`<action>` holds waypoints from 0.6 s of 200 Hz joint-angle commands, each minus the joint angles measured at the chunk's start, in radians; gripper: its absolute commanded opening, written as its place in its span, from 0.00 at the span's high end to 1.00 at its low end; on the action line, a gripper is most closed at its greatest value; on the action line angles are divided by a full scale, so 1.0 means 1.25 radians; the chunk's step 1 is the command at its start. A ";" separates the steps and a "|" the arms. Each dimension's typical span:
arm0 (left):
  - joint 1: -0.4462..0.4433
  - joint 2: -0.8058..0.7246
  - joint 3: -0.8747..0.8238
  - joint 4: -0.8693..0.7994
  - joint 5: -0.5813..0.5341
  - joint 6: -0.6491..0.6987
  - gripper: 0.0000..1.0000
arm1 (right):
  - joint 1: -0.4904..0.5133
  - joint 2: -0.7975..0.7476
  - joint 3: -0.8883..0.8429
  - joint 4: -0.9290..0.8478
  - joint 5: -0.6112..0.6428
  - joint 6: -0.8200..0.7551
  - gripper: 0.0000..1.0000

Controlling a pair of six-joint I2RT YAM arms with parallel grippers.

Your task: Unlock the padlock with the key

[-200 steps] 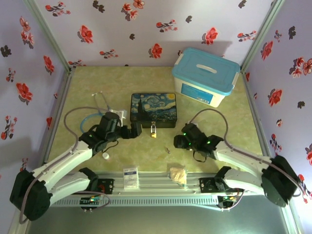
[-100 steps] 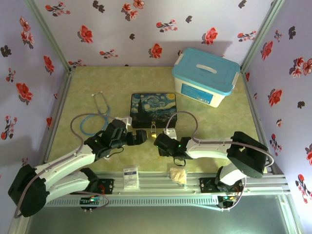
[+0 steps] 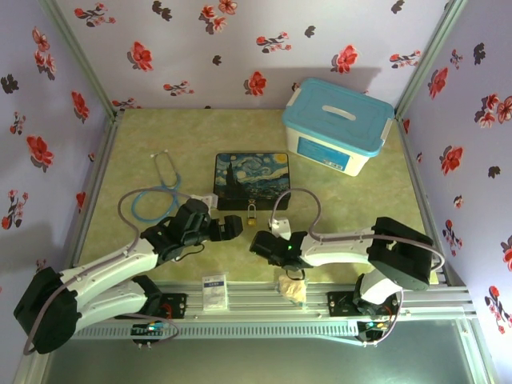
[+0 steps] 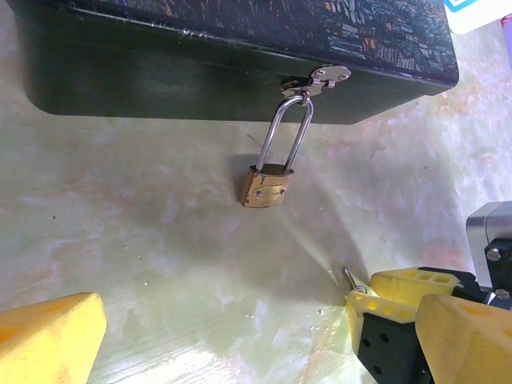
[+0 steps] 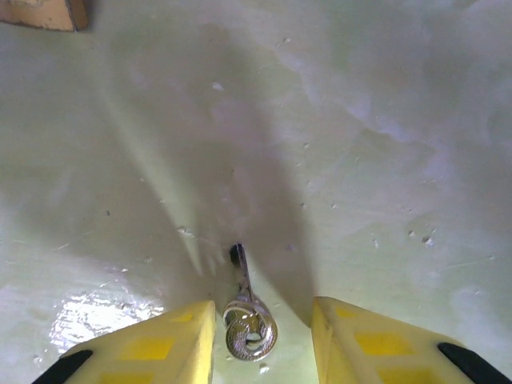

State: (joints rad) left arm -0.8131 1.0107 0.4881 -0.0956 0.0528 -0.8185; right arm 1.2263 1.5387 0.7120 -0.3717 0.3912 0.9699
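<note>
Near the padlock (image 4: 266,186), straddles the key (image 5: 246,308), right gripper (image 5: 262,320) part-open, not pinching; holds left gripper (image 3: 234,227) spread wide; white card (image 3: 214,292) print unreadable.

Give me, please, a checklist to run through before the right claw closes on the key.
1. The key lies flat on the table between the fingers of the right claw: ok.
2. Fingers touching the key: not ok, a gap shows on each side.
3. The padlock hangs from the latch of the tin, shackle seated in its body: ok.
4. The left claw is open and apart from the padlock: ok.
5. Which way the keyhole faces: cannot tell.
</note>
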 commanded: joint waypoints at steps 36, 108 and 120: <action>-0.012 0.000 0.007 0.020 -0.015 -0.010 0.00 | 0.010 -0.015 -0.031 -0.024 0.044 0.048 0.72; -0.015 -0.001 -0.008 0.035 -0.029 -0.017 0.00 | 0.010 0.001 -0.082 0.099 -0.017 0.060 0.92; -0.016 -0.007 -0.017 0.049 -0.039 -0.019 0.00 | 0.009 -0.019 -0.098 0.109 -0.009 0.051 0.93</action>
State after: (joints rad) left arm -0.8211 1.0107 0.4877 -0.0746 0.0441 -0.8299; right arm 1.2316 1.5108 0.6540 -0.2939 0.4202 1.0161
